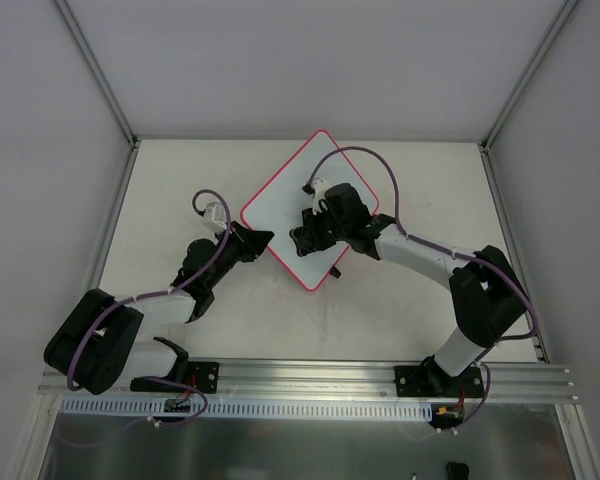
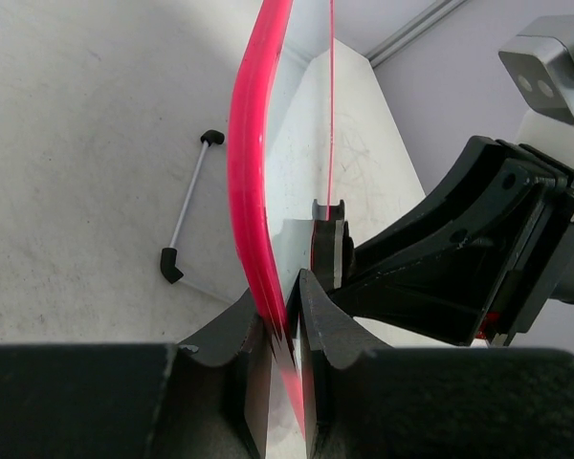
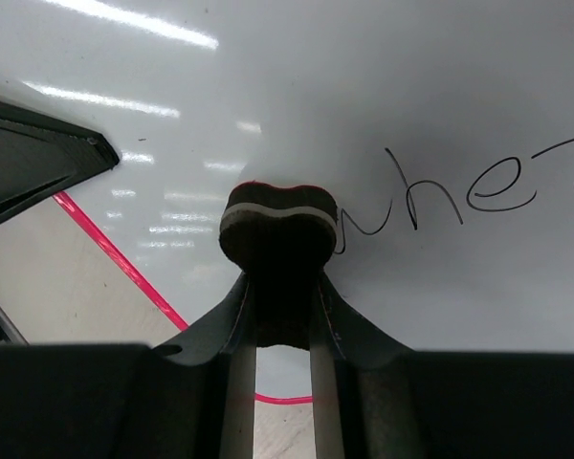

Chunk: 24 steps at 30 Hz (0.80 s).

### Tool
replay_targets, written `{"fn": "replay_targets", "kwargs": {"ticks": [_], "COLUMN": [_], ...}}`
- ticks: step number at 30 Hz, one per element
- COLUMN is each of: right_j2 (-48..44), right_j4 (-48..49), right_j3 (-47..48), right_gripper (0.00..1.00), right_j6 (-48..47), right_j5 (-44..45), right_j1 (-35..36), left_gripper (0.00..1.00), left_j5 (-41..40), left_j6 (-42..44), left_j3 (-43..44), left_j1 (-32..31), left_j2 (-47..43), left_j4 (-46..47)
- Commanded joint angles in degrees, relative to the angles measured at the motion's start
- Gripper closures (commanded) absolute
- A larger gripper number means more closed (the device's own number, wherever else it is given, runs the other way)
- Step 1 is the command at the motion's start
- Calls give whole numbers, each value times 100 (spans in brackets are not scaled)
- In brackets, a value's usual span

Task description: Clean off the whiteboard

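Item: whiteboard (image 1: pixel 288 192), white face with a thin red-pink rim (image 2: pixel 247 163) and rounded corners, set cornerwise as a diamond on the bench (image 1: pixel 180 180), nearer the far edge than the near one and about midway between the left and right edges; one corner points to the far edge, one to the near edge. Whether it lies quite flat cannot be told. Marks: dark handwriting (image 3: pixel 440 196) on the face, several letters legible in the right wrist view, running off the right of that view. Left claw (image 1: pixel 264 238): jaws all but closed, pinching the board's rim at its near-left edge, one finger on each side of the board (image 2: pixel 285 330); the left wrist view shows the board edge-on between the fingertips. Right claw (image 1: pixel 304 238): jaws drawn in tight upon a small dark eraser (image 3: pixel 277 225) with a pale band, held between both fingers (image 3: pixel 282 287); the eraser's end is pressed against the board's face, just beside the first letter of the writing, toward the near half of the board. The two claws stand near each other, the board's near-left part between them. Also present: a thin grey rod (image 2: pixel 191 206) with black ends, part of the board's own stand, under the board, seen in the left wrist view, a black end also showing past the board's near-right edge in the top view
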Motion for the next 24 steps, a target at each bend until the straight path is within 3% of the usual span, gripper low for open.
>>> {"fn": "replay_targets", "kwargs": {"ticks": [1, 11, 24], "right_j2": [354, 635, 1452], "right_j4": [530, 495, -436], "right_j3": [410, 761, 2009], "right_gripper": [100, 100, 100], "right_j6": [107, 397, 72], "right_j5": [274, -69, 63], "right_j1": [-245, -974, -1721], "left_gripper": [100, 100, 100], "left_j5": [76, 252, 287], "left_j6": [398, 442, 442], "left_j3": [102, 164, 164], "left_j1": [-46, -38, -38], "left_j2": [55, 152, 143], "left_j4": [70, 96, 105]}}
